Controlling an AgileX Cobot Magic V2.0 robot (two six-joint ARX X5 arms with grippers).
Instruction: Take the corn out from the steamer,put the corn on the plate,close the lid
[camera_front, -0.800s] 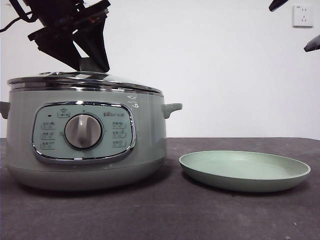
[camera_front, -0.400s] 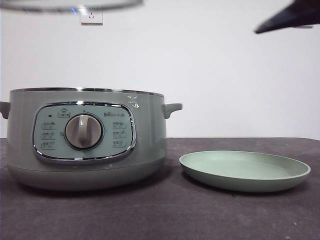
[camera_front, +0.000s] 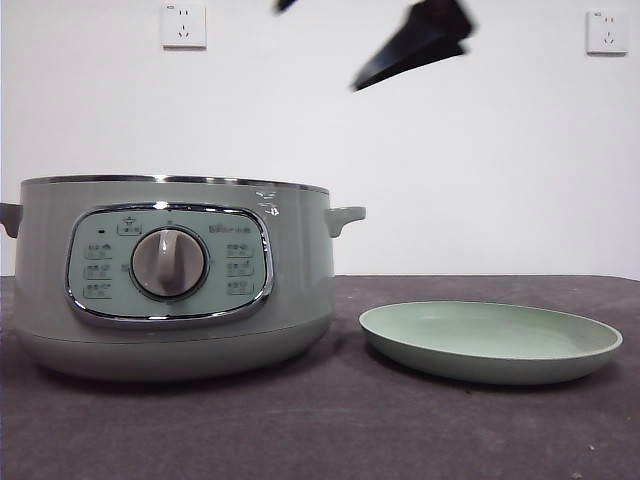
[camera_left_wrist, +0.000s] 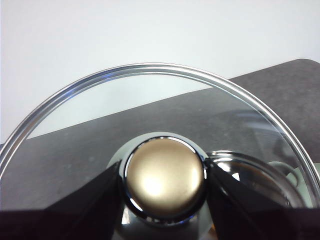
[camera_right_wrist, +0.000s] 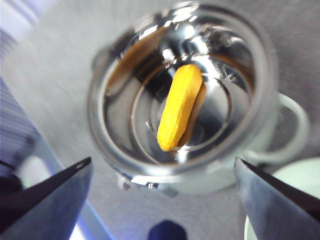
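With round chrome-rimmed glass lid (camera_left_wrist: 150, 130) clamped by left gripper (camera_left_wrist: 164, 185) clear of open sage-green steamer pot (camera_front: 170, 280), wide-open right gripper (camera_right_wrist: 162, 200) hangs above, glossy yellow corn cob (camera_right_wrist: 179, 106) at its 12 o'clock, seemingly lying loose inside; pale green plate (camera_front: 490, 342) empty

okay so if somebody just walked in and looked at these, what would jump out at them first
Probably the glossy yellow-orange corn cob lying in the open sage-green steamer pot, with the right gripper open above it. Next, the chrome-rimmed glass lid, held aloft by its knob in the left gripper. The pale green plate sits bare beside the pot.
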